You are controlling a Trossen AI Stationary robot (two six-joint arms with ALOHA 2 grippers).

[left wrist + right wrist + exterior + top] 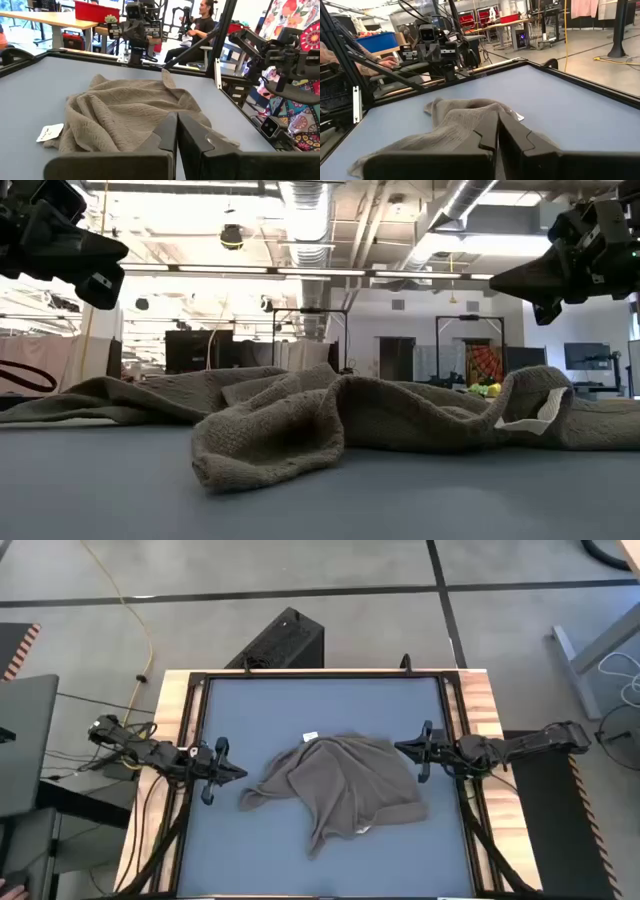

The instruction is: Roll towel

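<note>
High view: I see blue table (250, 710), wood-edged. Towel (345, 785) lies crumpled in loose heap at table middle, unrolled, small white tag (310, 737) at its far edge. My left gripper (238, 772) hangs above table just left of towel, fingers pressed together, holding nothing. My right gripper (400, 749) hangs over towel's right edge, fingers nearly together, empty. Low view: both grippers clear of cloth.

crumpled towel (330, 420) on table (480, 500), white tag (522, 421)
</note>
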